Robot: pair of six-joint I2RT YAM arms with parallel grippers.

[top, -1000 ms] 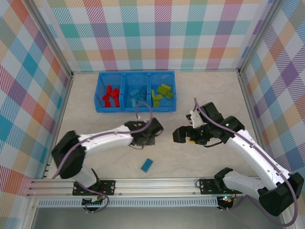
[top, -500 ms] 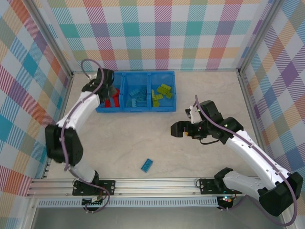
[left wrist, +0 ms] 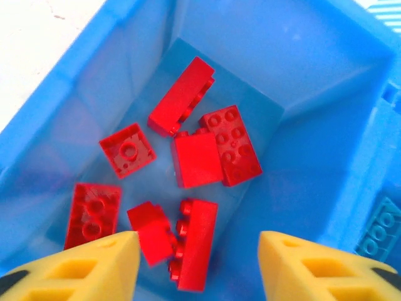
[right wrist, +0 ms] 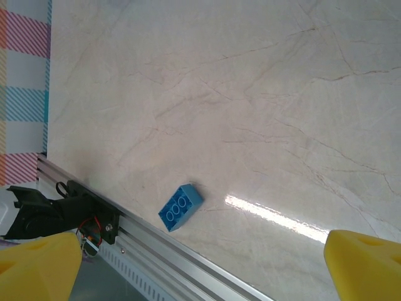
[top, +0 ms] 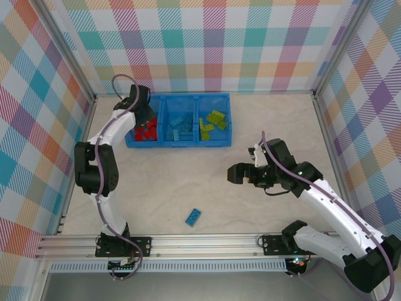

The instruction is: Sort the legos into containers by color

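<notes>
Blue plastic tray (top: 178,143) sits at the back, a little left of centre. We find the left gripper (left wrist: 197,254) above its left compartment (left wrist: 294,144), fingers (left wrist: 88,266) spread wide, holding nothing, over red bricks (left wrist: 197,160). The right gripper (right wrist: 202,266) is spread wider and empty; one light blue brick (right wrist: 180,207) lies on the table (right wrist: 250,94), nearer and left of it.

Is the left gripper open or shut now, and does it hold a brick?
Open and empty: the yellow fingers of the left gripper stand wide apart, nothing between them, above the red bricks lying in the tray.
</notes>
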